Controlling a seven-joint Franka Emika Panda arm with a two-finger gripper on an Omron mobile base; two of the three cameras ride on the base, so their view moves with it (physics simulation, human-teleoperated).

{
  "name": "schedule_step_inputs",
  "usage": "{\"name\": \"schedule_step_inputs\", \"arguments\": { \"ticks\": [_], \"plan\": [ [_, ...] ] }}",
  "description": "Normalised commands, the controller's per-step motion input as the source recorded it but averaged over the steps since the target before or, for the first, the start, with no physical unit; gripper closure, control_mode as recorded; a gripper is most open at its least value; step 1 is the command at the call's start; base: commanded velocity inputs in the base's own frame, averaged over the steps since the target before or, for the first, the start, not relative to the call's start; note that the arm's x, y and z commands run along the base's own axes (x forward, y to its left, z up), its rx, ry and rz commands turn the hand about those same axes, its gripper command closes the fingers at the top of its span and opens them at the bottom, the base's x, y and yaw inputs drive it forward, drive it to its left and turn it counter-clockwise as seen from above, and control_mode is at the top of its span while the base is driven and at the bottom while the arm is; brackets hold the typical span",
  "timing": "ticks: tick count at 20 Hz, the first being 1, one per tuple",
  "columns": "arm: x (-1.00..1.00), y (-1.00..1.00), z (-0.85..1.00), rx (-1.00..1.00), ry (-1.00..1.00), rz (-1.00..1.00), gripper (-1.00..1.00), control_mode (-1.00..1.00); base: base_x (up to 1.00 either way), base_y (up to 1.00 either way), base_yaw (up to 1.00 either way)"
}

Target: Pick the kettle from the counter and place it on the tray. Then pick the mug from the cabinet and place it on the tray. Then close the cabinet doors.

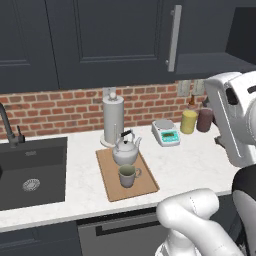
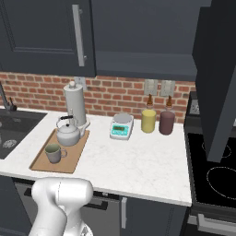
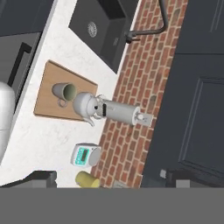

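The silver kettle [image 1: 125,149] [image 2: 68,133] stands on the back half of the wooden tray [image 1: 143,187] [image 2: 62,164]. The grey-beige mug [image 1: 128,176] [image 2: 54,153] stands upright on the tray just in front of it. The hand view looks down from high up on the kettle [image 3: 86,105], mug [image 3: 65,92] and tray [image 3: 48,78]. My gripper [image 3: 111,180] is open, its fingertips [image 3: 41,178] far apart with nothing between them. On the cabinet [image 2: 143,60], the left door [image 1: 115,40] [image 2: 46,37] is shut and the right door [image 2: 216,78] hangs open.
A paper-towel holder [image 1: 113,120] stands behind the tray. A white scale [image 1: 166,133], a yellow jar [image 1: 188,121] and a dark-red jar [image 1: 204,120] line the brick wall. The dark sink [image 1: 30,172] lies left, a stovetop [image 2: 212,170] right.
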Motion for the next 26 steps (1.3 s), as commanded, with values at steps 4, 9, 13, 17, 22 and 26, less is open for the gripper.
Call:
{"name": "schedule_step_inputs", "arguments": {
  "ticks": [4, 9, 13, 17, 22, 26],
  "plan": [
    [-0.26, -0.22, 0.05, 0.0, 0.0, -0.08, -1.0, -1.0, 0.0, 0.0, 0.0],
    [-0.14, -0.32, 0.04, 0.0, 0.0, -0.17, -1.0, -1.0, 0.0, 0.0, 0.0],
    [-0.06, -0.43, 0.01, 0.0, 0.0, -0.16, -1.0, -1.0, 0.0, 0.0, 0.0],
    [-0.03, -0.62, 0.0, 0.0, -0.03, -0.11, -1.0, -1.0, 0.0, 0.0, 0.0],
    [0.0, -0.73, 0.03, 0.0, -0.03, -0.07, -1.0, -1.0, 0.0, 0.0, 0.0],
    [-0.01, -0.79, 0.07, 0.03, 0.0, -0.02, -1.0, -1.0, 0.0, 0.0, 0.0]
  ]
}}
